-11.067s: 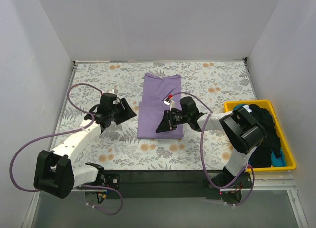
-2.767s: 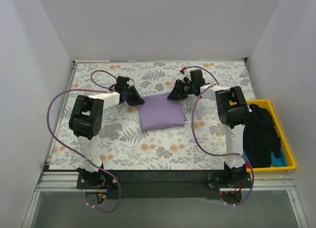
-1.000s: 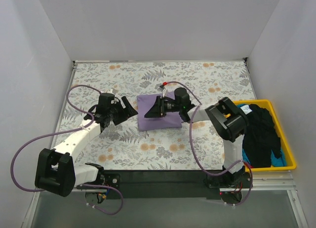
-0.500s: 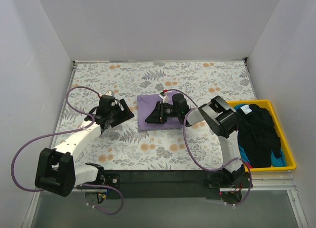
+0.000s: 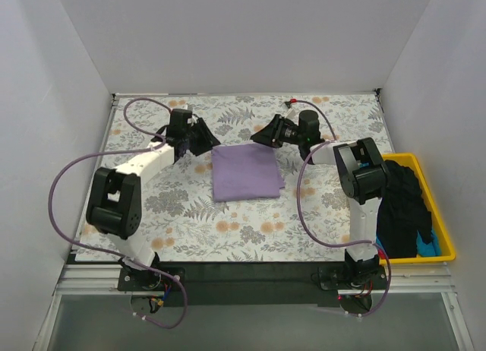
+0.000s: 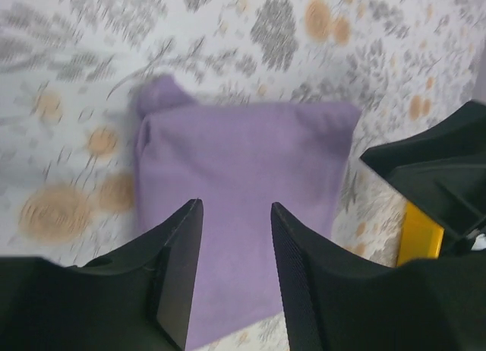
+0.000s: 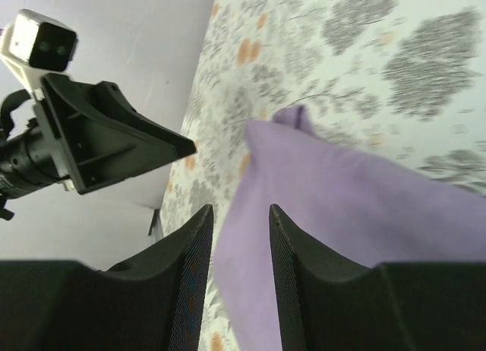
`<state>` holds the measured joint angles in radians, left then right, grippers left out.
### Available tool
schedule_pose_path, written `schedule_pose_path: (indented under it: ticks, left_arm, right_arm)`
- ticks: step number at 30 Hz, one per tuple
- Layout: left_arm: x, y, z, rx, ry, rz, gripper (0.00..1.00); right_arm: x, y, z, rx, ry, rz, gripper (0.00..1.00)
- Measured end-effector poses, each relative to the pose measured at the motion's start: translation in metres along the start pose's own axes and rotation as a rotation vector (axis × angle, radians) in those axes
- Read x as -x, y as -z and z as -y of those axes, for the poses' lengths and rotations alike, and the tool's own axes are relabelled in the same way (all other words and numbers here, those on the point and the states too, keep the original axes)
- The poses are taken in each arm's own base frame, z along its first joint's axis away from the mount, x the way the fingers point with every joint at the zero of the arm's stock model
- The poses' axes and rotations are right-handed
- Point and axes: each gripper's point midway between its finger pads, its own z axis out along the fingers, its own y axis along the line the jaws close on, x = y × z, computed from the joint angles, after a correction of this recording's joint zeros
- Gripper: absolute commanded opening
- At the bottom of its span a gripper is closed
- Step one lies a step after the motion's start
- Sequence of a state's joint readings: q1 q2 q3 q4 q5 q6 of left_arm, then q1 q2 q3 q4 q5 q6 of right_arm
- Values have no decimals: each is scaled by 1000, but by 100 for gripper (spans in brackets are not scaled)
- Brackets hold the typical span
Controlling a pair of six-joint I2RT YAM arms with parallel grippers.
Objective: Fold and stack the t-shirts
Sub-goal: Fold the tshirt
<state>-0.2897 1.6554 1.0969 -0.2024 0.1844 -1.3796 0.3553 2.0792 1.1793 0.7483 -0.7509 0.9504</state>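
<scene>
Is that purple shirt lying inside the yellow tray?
No, the folded purple shirt lies flat on the flowered table, well apart from the yellow tray at the right edge.

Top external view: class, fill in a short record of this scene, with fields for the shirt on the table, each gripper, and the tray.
shirt on table: lavender t-shirt, folded into a rough rectangle, lying flat mid-table
left gripper: open, empty, near the shirt's far left corner
right gripper: open, empty, near the shirt's far edge
tray: yellow tray at the table's right side
tray contents: heaped black clothing, with bright blue fabric showing beneath
stack: not yet begun; one shirt folded
</scene>
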Motion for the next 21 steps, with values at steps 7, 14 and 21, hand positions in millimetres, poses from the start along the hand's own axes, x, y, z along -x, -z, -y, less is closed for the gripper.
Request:
schedule_pose_path:
  ticks: [7, 14, 21]
  left_arm:
    - [16, -76, -7, 9, 45, -34, 31]
    - [16, -103, -34, 35, 104, -74, 35]
    - [21, -87, -34, 60, 47, -67, 61]
  right_arm:
    - [10, 8, 78, -110, -112, 31, 42]
    - [11, 14, 103, -132, -159, 25, 42]
    - [16, 34, 84, -192, -83, 18, 49]
